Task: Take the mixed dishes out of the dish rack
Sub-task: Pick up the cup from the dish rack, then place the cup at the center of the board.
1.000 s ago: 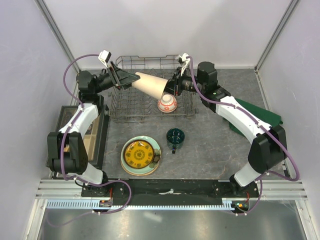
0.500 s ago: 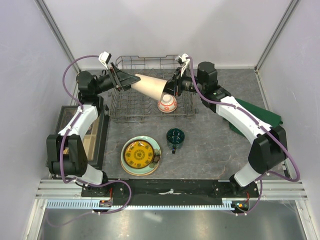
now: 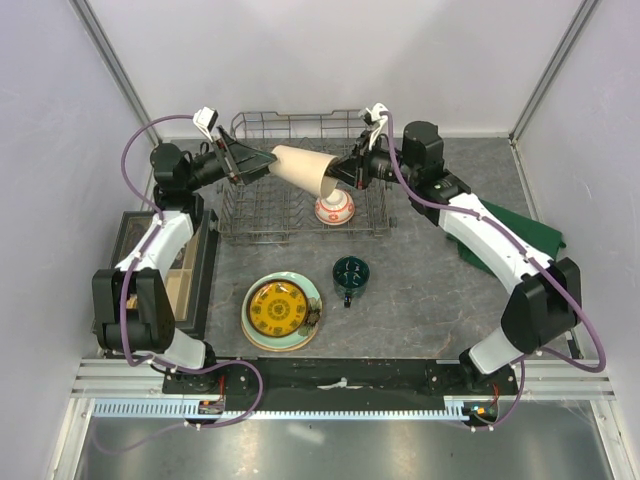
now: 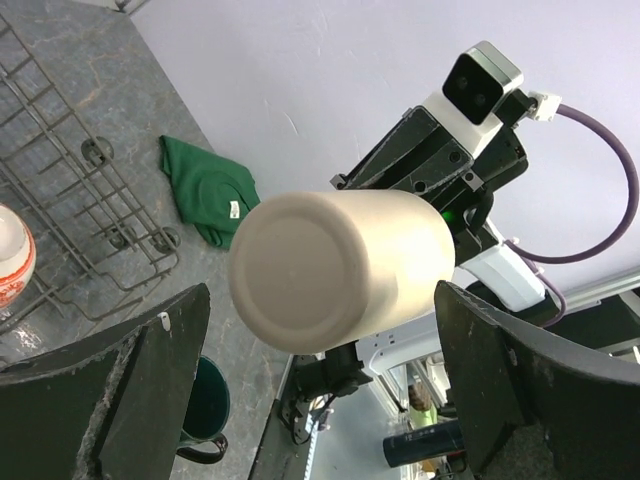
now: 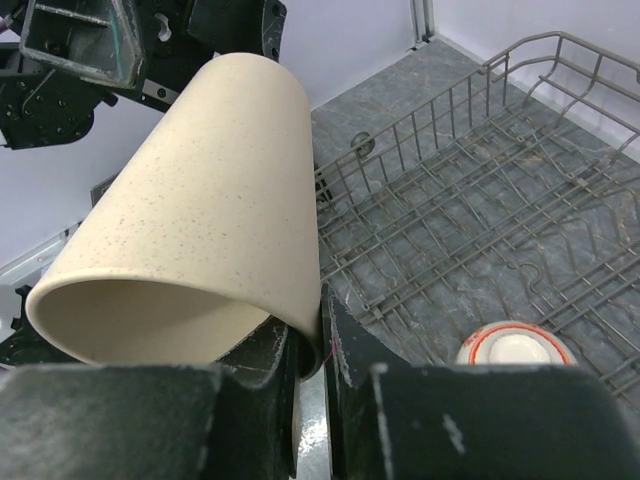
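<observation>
The tall beige cup (image 3: 303, 168) hangs sideways above the dish rack (image 3: 290, 236), with its base toward the rack's left end. The right pincer (image 5: 318, 345) is clamped on the cup's rim wall. The left pincer (image 4: 322, 295) is spread wide either side of the base and isn't touching it, so the right arm alone carries the cup.

Best bet imo: slide it toward the rack's right end, along its own axis, until it's clear of those fingers. Then swing slowly, because a rim pinch lets a long cup pivot. Set it upright on the tabletop (image 3: 430, 290) in front of the rack, beside the dark green mug (image 3: 351, 272).
</observation>
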You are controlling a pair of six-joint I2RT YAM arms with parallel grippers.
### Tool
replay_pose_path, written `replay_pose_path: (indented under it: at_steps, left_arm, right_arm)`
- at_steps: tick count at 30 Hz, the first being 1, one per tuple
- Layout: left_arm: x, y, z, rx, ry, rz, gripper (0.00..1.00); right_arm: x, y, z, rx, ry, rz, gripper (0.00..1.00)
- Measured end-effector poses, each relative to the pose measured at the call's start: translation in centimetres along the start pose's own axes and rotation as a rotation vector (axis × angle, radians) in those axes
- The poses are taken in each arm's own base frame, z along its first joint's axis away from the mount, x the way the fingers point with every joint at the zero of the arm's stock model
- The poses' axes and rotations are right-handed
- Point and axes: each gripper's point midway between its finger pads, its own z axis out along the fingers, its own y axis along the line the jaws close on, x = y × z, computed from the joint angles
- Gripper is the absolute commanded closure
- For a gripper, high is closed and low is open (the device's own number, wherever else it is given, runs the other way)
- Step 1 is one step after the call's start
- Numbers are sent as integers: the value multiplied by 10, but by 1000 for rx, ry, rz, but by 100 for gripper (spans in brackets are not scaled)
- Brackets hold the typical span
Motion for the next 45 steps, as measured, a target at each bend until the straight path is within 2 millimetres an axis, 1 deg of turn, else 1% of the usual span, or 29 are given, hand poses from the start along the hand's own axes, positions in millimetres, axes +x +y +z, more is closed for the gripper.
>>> replay_pose_path:
  at_steps: [2,7,10,14,18,22,25,28,34,40,45]
  left_arm:
    - [-3,2,-3,-7,-11,5,1]
    - [-12,13,-14,-55,-36,25,1]
    - [-16,20,-17,-93,-33,53,1]
    - [-23,24,-17,-152,-14,124,1]
    - [-32,26,-19,-226,5,221,1]
    - [-38,31,-23,-294,34,318,1]
    - [-36,40,-27,-340,64,358,1]
    - [-32,54,-32,-388,104,378,1]
    - [-21,77,-45,-474,169,412,1]
    - [-13,86,-54,-514,221,451,1]
    - [-12,91,-58,-535,245,480,1]
  right_arm:
    - [0,-2,-4,13,6,-4,100]
    - [11,-7,-16,75,84,-23,100]
    - [18,-10,-27,117,150,-48,100]
    - [26,-12,-51,183,240,-103,100]
    - [32,-12,-79,251,331,-165,100]
    - [38,-16,-105,321,425,-221,100]
    - [54,-23,-125,368,527,-241,100]
    - [69,-29,-144,408,624,-247,100]
    - [91,-38,-180,468,782,-252,100]
    - [110,-40,-204,479,927,-246,100]
    - [132,-40,-213,446,1042,-214,100]
